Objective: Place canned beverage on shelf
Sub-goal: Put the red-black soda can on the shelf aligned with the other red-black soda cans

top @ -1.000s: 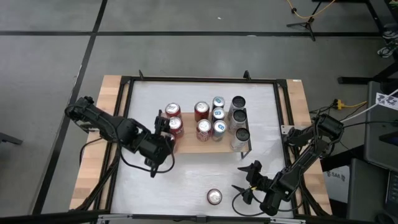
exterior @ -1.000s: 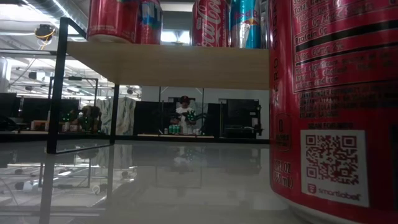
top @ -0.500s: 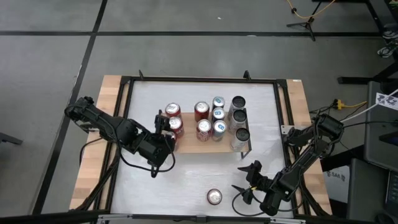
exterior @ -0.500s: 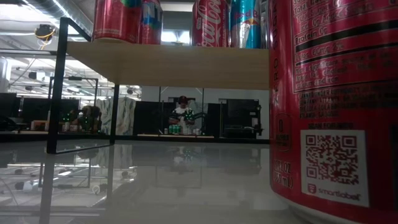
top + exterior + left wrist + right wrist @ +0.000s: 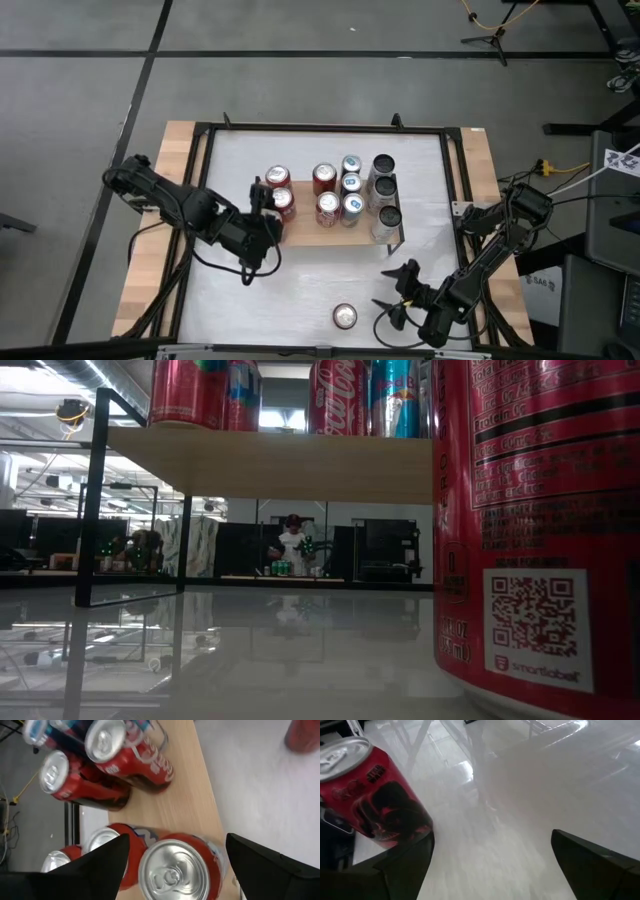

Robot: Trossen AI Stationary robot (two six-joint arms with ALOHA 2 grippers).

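The shelf (image 5: 308, 234), a wooden board on black legs, carries several upright cans, red, blue and dark. At its left end stands a red canned beverage (image 5: 283, 201), with my left gripper (image 5: 264, 207) open around it from the table's left. The left wrist view shows this can's silver top (image 5: 174, 870) between the two fingers, another red can (image 5: 102, 845) right beside it. My right gripper (image 5: 398, 293) waits open near the table's front edge. Just to its left a second red can (image 5: 344, 317) stands on the table, outside the fingers (image 5: 370, 795). My left gripper has the red can between its two fingers, one on each side of the can's body (image 5: 212, 852) just below the top rim. The fingers slant down at it from the table's left. The can stands upright with its base on the shelf board (image 5: 175, 795).
The table's black frame (image 5: 320, 128) runs around the white top. In the low view the loose red can (image 5: 530, 530) fills the right side, and the shelf board (image 5: 270, 465) hangs above open table. A person stands far off in the room behind.
My left gripper's wrist has turned a little while staying where it was. In the low view the red can at the shelf's left end has shifted slightly toward the table's right and still rests on the board.
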